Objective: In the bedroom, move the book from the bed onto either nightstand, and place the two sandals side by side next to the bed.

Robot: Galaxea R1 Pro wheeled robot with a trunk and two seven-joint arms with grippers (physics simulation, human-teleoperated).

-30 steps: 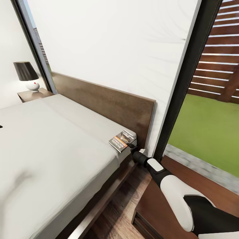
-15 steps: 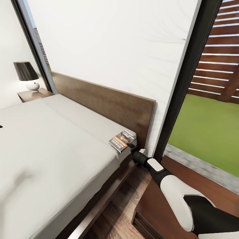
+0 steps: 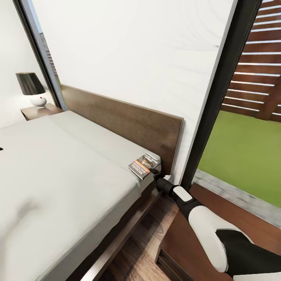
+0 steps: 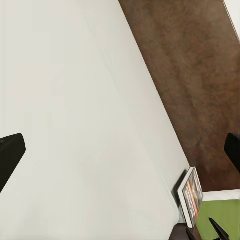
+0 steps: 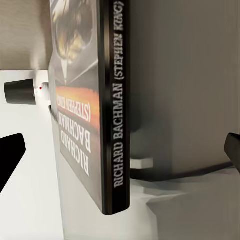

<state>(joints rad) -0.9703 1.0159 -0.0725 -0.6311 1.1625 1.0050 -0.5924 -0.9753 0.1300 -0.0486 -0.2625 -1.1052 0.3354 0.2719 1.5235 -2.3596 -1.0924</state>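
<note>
- Comparing this moment with the last second, almost nothing has shifted: the book lies at the same corner of the mattress, and the right arm stays stretched toward it.
- The right gripper sits just beside the book's near edge, at about 5 o'clock from the middle of the head view.
- In the right wrist view its fingers stand spread wide, with the book's spine between them and clear space on both sides, so nothing is pinched yet.
- I judge this pause to be the last lining-up before the grasp. The book is not lifted, and the sandals step is still to come.
- The left gripper hangs over the bare mattress with its fingers spread and holding nothing. From there the book shows near the headboard.
- The cover faces up, with an orange band and white lettering, and the spine reads Richard Bachman.
- The bed has a soft, pale grey mattress and a flat dark wooden headboard, which the book nearly touches.
- The nearest nightstand lies at about 4 o'clock, under the right arm, so the carry should be short.
- The other nightstand is at 10 o'clock across the bed and bears a black-shaded lamp.
- A white wall rises at 12 o'clock, a black-framed window looks onto grass at 3 o'clock, and the wood-plank floor shows at 6 o'clock.
</note>
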